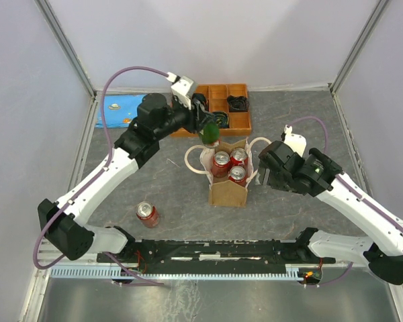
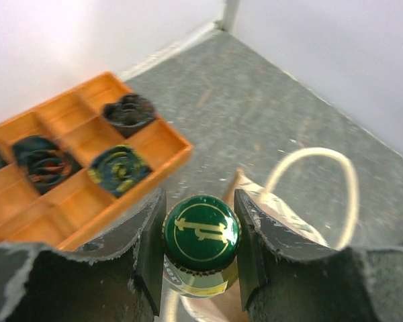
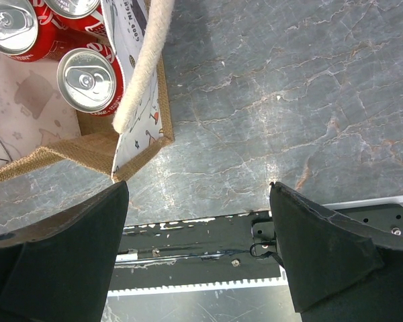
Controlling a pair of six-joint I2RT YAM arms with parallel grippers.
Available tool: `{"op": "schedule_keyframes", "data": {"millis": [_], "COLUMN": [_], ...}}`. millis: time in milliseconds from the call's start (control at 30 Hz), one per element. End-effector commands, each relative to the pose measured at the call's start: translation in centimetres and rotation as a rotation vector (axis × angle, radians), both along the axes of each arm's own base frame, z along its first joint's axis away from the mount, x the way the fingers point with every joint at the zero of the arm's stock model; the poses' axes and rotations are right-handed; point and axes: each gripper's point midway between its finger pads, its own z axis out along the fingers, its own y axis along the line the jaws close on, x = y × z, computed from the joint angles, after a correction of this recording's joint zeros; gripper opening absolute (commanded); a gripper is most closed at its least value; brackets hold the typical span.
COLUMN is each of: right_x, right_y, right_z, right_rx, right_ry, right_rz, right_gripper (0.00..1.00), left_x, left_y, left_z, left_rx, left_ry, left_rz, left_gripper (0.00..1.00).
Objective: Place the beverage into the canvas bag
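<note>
left hand (image 1: 204, 125) clenched on the upright green bottle (image 2: 201, 233), long axis vertical, above the far-left rim of the canvas bag (image 1: 228, 193); its opening lies just near-right. right hand (image 3: 198, 248) released beside the bag, over the worktop (image 1: 174, 194).

A: Where's the canvas bag (image 1: 227, 193)?
B: Mid-table (image 1: 168, 189), w/ three soda cans (image 1: 230, 164) inside. Compartment tray (image 1: 239, 121) just behind it.
A: Bottle (image 1: 209, 134)?
B: Over bag's far-left corner. Lone can (image 1: 147, 214) sits front-left, well apart. Right gripper (image 3: 198, 186) just right of bag.
</note>
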Motion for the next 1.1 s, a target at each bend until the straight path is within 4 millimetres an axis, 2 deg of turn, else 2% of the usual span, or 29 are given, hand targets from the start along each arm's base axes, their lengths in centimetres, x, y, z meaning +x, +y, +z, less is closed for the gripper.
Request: {"op": "schedule_keyframes", "data": {"millis": [0,267,467,867,1067], "right_x": [0.3,0.3,0.2,-0.6,-0.7], "right_y": [-0.4,-0.4,-0.6,-1.6,-1.7], "right_z": [0.5,0.4,0.4,0.2,0.2], "right_rx": [0.012,0.007,0.004,0.011,0.012], "right_ry": [-0.035,-0.034,-0.033,-0.04,-0.038], "right_rz": [-0.028,-0.027,-0.028,-0.053,-0.057], "right_gripper": [0.93,0.93,0.94,0.94,0.94], "left_x": [-1.9,-4.5,-5.2,-6.5,-6.2], "left_y": [-2.5,-5.1,-6.0,-6.8,-6.9], "left_z": [7.6,2.7,-1.7,-5.7,-8.1], "left_rx": [-0.191,-0.142,-0.094,-0.026,0.019], "left_ry": [-0.157,-0.067,-0.015,0.029,0.026], "left_rz": [-0.073,-0.159,-0.173,-0.194,-0.178], "left_gripper": [0.03,0.03,0.03,0.03,0.03]}}
